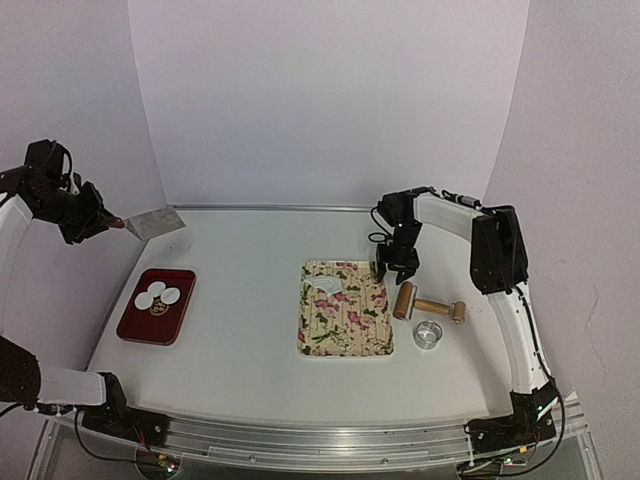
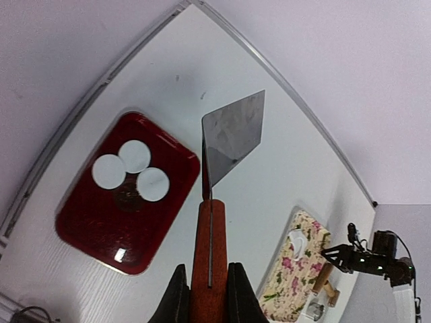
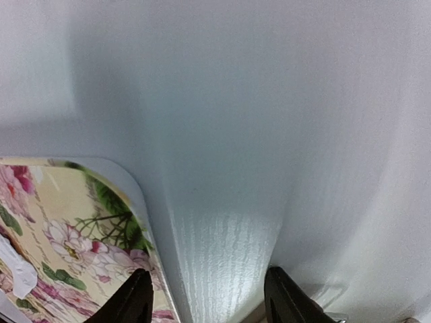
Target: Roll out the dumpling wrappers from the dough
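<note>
Three white round dumpling wrappers (image 1: 158, 294) lie in a dark red tray (image 1: 140, 325) at the left; they also show in the left wrist view (image 2: 135, 156). My left gripper (image 1: 100, 222) is shut on the wooden handle (image 2: 209, 262) of a metal spatula (image 1: 155, 223), held above the table's back left. A scrap of white dough (image 1: 330, 299) lies on the floral tray (image 1: 345, 335). My right gripper (image 1: 395, 268) is open and empty, low over the table beside the floral tray's far right corner (image 3: 101, 195).
A wooden rolling pin (image 1: 430, 305) lies right of the floral tray, with the metal ring cutter (image 1: 428, 335) just in front of it. White walls close in the back and sides.
</note>
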Tool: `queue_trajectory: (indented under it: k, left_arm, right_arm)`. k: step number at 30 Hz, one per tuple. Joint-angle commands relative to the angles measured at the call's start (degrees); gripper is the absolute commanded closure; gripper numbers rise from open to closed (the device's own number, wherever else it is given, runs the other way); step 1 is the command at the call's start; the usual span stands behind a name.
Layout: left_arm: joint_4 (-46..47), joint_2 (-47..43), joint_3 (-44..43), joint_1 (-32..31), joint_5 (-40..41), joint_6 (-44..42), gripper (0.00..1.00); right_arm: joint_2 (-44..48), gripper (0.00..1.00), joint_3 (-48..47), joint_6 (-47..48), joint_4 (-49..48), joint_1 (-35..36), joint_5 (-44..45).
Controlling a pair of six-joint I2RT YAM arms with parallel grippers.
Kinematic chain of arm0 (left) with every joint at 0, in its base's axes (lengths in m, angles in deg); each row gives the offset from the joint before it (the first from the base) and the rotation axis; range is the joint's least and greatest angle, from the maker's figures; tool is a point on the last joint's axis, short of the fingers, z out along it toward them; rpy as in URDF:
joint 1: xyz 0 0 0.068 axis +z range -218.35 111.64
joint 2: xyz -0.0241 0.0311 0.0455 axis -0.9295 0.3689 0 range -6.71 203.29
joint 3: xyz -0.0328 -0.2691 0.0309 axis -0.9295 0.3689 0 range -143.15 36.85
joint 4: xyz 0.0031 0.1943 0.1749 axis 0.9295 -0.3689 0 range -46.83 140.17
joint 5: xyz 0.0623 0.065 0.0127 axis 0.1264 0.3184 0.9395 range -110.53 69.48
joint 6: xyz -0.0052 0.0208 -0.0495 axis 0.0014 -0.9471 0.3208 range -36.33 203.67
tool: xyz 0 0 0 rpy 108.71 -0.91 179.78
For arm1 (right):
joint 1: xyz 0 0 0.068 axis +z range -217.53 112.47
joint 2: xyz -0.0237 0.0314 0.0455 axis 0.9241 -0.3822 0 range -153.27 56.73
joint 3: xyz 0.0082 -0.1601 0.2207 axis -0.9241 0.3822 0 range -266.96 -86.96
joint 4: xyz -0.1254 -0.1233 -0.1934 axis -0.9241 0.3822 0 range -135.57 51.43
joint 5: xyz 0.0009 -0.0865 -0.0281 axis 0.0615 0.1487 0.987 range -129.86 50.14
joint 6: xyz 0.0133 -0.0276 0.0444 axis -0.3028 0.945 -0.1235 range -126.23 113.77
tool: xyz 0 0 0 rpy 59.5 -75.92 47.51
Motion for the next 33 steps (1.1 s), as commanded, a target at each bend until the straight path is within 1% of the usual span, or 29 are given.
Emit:
queue_trajectory:
  k: [1, 3, 5, 8, 10, 13, 15, 19, 22, 25, 33]
  left_arm:
    - [19.61, -1.94, 7.31, 0.13, -14.69, 5.43, 1.0]
    - [22.43, -1.52, 9.75, -0.07, -15.69, 7.22, 1.0]
    - [23.1, -0.06, 10.49, -1.52, -14.62, 7.6, 1.0]
    - [25.05, 3.25, 11.17, -7.45, -11.33, 8.35, 1.0]
    - [26.37, 6.16, 11.55, -9.72, -10.74, 8.67, 1.0]
    - [31.39, 9.02, 13.89, -12.05, -12.54, 9.87, 1.0]
    - [34.5, 11.06, 15.15, -12.86, -13.92, 10.13, 1.0]
    - [35.91, 16.51, 15.57, -15.75, -14.75, 8.79, 1.0]
    - [37.2, 18.36, 16.82, -17.18, -15.02, 8.42, 1.0]
    - [39.66, 20.27, 18.71, -17.42, -17.03, 8.72, 1.0]
    - [39.77, 27.81, 18.1, -17.95, -19.77, 7.09, 0.98]
  right_arm:
    - [6.69, 0.37, -0.56, 1.1, 1.0, -0.73, 2.5]
    - [8.51, 0.32, -0.62, 1.26, 1.22, -0.88, 2.75]
    - [10.41, 0.28, -0.33, 1.23, 1.34, -1.14, 3.11]
    - [13.72, 0.23, 0.51, 1.02, 1.25, -1.57, 3.96]
    - [15.92, 0.2, 1.4, 1.12, 1.04, -1.85, 4.52]
    - [20.24, 0.19, 5.14, 1.3, -0.97, -2.51, 5.39]
    - [24.22, 0.18, 10.16, 1.15, -4.49, -3.03, 5.78]
    - [33.17, 0.15, 20.63, 0.86, -11.46, -4.34, 5.64]
    - [37.97, 0.14, 26.72, 1.09, -14.9, -4.99, 6.01]
    - [41.12, 0.14, 30.18, 1.12, -16.17, -5.11, 6.32]
    - [44.24, 0.14, 33.93, -1.22, -16.49, -5.11, 6.59]
